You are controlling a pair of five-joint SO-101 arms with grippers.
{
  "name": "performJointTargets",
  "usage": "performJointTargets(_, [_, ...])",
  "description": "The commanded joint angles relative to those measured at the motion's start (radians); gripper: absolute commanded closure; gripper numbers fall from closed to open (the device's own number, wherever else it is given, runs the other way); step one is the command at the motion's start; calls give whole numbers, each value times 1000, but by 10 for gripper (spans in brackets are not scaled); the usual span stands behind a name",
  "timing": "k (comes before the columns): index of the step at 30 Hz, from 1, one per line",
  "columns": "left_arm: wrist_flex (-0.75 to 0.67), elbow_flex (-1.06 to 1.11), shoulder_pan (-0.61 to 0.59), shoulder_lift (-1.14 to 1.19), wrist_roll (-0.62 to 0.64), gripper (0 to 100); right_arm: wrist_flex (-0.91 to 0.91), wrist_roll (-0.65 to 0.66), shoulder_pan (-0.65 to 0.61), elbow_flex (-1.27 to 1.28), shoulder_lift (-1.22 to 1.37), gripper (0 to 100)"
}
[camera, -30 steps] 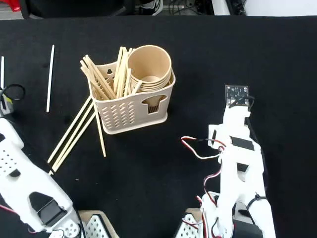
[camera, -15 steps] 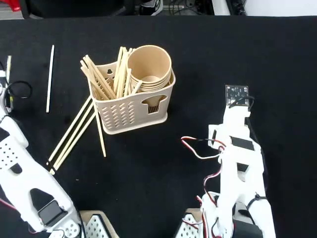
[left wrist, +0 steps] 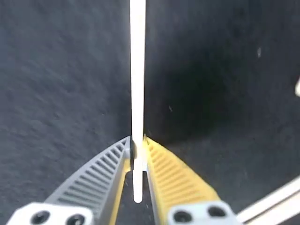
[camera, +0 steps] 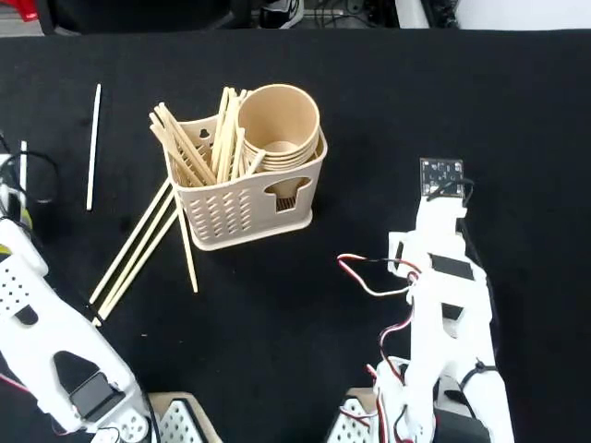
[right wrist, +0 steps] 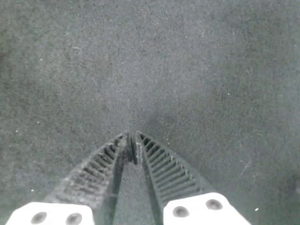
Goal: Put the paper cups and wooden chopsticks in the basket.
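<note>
Basket is set near the bench's middle, well apart from the left tool, which is clamped near one end of a pale chopstick at that arm's edge of the bench. The stick's long axis is pointed straight ahead of the tool. The right tool is closed on nothing. Paper cups are stacked in the basket, and loose wooden chopsticks are propped outside it.

You have soft, even light from above on the black table, and the white right arm shines bright against it. The chopstick pinched in the left gripper looks almost washed out. A dark shadow lies just beyond its yellow finger. Ahead of the right gripper the table is dim and grey, with a faint shadow at the fingertips.
</note>
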Motion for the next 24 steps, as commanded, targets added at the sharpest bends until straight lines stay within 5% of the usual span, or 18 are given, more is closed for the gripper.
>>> performJointTargets(1, [-25, 216, -8, -176, -43, 971, -15, 12, -3, -2, -2, 977])
performJointTargets(6, [-184, 539, -12, -385, -43, 971, -15, 12, -3, -2, -2, 977])
performJointTargets(17, [-839, 1409, 1, -1033, -40, 970, -15, 12, -3, -2, -2, 977])
performJointTargets(24, [-741, 1509, 1, -1114, -46, 970, -15, 12, -3, -2, -2, 977])
